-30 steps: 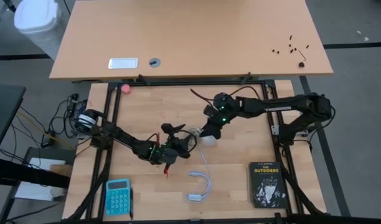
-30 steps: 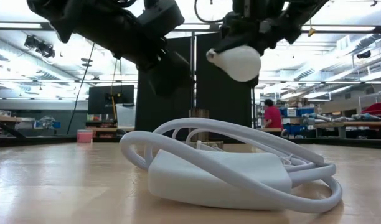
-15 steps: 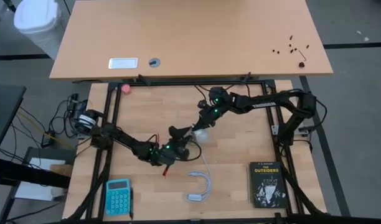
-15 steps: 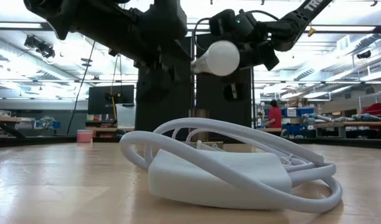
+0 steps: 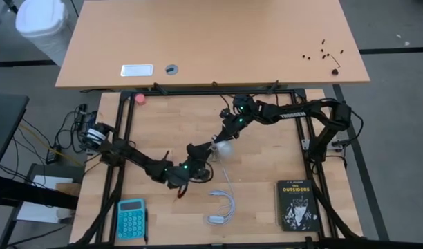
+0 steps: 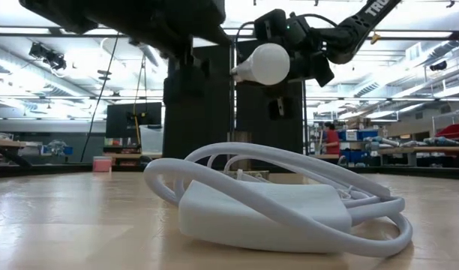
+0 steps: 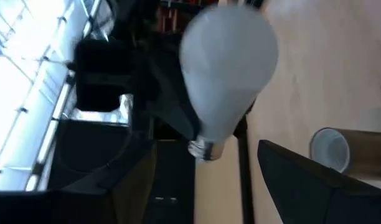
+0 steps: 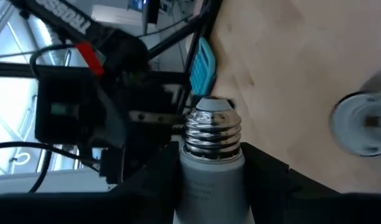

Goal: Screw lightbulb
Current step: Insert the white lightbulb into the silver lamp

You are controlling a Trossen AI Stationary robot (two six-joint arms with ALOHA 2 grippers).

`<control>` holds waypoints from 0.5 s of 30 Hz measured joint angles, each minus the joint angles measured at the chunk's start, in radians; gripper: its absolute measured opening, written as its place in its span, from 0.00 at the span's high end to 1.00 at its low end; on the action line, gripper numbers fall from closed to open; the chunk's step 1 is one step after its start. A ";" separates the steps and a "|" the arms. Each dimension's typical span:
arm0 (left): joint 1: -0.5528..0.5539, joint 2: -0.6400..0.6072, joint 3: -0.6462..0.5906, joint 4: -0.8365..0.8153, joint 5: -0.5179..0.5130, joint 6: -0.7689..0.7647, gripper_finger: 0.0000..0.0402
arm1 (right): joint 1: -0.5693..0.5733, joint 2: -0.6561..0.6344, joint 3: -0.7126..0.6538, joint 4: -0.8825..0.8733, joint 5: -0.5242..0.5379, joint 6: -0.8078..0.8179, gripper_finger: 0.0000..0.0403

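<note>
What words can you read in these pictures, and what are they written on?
"THE OUTSIDERS": on the cover of the black book on the table, in the high view.
White letters run along the right arm: "TROSSEN".
The blue calculator has keys: their marks are too small to read.

One lightbulb, two pincers: left pincer, right pincer. One calculator, one book, one white cord, one pink cylinder, one bench.
</note>
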 joint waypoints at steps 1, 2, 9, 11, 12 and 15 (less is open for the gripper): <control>-0.008 0.000 0.000 0.009 0.006 0.027 0.29 | -0.006 0.000 0.000 0.000 0.000 0.004 0.63; -0.011 0.000 0.000 0.016 0.017 0.056 0.30 | -0.010 0.000 0.000 0.003 0.000 0.008 0.63; 0.003 0.000 0.000 -0.026 0.131 0.103 0.33 | 0.001 0.000 0.000 0.034 0.001 0.039 0.63; 0.018 0.000 0.000 -0.027 0.145 0.104 0.33 | 0.017 0.000 0.000 0.033 0.004 0.040 0.63; 0.026 0.000 0.000 -0.027 0.145 0.104 0.33 | 0.023 0.000 0.000 0.034 0.003 0.040 0.63; 0.039 0.000 0.000 -0.031 0.145 0.099 0.33 | 0.039 0.000 0.000 0.033 0.005 0.038 0.63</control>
